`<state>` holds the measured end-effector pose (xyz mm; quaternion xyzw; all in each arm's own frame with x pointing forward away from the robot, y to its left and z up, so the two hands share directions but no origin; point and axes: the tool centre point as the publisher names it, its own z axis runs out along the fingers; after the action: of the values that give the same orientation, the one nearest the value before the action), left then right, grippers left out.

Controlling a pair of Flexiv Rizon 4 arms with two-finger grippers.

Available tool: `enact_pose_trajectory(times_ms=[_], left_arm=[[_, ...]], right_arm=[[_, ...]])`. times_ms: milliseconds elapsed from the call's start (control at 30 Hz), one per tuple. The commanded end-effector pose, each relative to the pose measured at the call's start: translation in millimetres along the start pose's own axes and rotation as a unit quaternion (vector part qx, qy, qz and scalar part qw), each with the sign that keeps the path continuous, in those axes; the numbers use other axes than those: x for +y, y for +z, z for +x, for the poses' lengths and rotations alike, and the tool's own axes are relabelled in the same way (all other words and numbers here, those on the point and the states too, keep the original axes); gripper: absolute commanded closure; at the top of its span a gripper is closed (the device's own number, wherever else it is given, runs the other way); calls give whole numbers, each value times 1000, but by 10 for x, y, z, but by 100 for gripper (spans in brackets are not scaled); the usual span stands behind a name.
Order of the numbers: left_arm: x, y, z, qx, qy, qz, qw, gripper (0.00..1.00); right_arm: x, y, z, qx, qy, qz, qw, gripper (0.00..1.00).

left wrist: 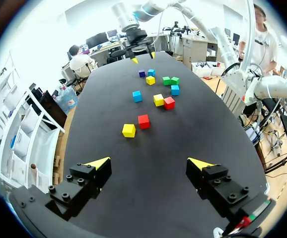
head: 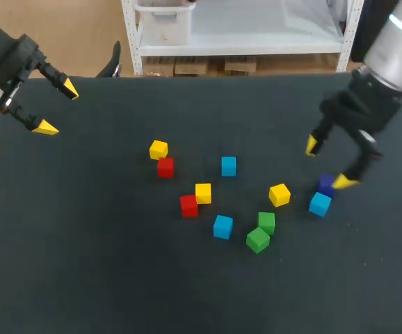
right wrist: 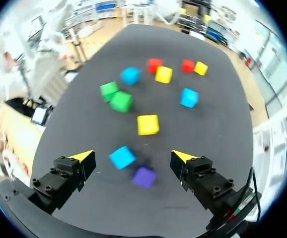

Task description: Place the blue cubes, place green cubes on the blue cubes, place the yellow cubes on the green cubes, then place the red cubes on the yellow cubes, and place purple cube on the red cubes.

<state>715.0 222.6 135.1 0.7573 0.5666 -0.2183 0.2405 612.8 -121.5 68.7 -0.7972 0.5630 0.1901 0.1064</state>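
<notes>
Hovering over the right-hand group of cubes, my right end effector [head: 327,163] has its fingers spread wide and holds nothing. In its wrist view a blue cube [right wrist: 122,157] sits between the yellow tips, with the purple cube [right wrist: 144,177] just beside it, nearer the wrist. The left end effector [head: 57,108] is at the left edge of the tabletop [head: 83,278], also wide and empty, well apart from every cube. Nothing is stacked yet; the two green cubes [head: 261,231] lie touching. Risk, as I judge it: blue and purple are so close that closing here could pinch both or send the purple one skidding, and the yellow cube [right wrist: 148,124] just ahead could get clipped on the way down. Hard to read: in the head view a yellow tip covers part of the purple cube, and I cannot tell how high the fingers hang above the tabletop.
</notes>
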Motion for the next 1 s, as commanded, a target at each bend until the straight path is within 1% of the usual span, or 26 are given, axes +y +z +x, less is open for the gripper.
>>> enact_pose_trajectory(times_ms=[33, 167, 300, 500, 567, 800, 1000], left_arm=[[-5, 3, 2, 1, 1, -1, 1000, 0], [-5, 3, 2, 1, 1, -1, 1000, 0], [-5, 3, 2, 1, 1, -1, 1000, 0], [-5, 3, 2, 1, 1, -1, 1000, 0], [-5, 3, 2, 1, 1, -1, 1000, 0], [-5, 3, 2, 1, 1, -1, 1000, 0], [-5, 3, 2, 1, 1, -1, 1000, 0]], right_arm=[[236, 28, 85, -8, -48, -18, 999, 0], [374, 168, 153, 18, -114, -36, 993, 0], [394, 269, 212, 34, -155, -27, 987, 0], [322, 355, 222, 21, -204, -22, 979, 0], [309, 396, 218, 26, -223, -23, 974, 0], [275, 511, 262, 24, -265, -33, 963, 0], [175, 559, 322, 29, -276, -33, 960, 0]])
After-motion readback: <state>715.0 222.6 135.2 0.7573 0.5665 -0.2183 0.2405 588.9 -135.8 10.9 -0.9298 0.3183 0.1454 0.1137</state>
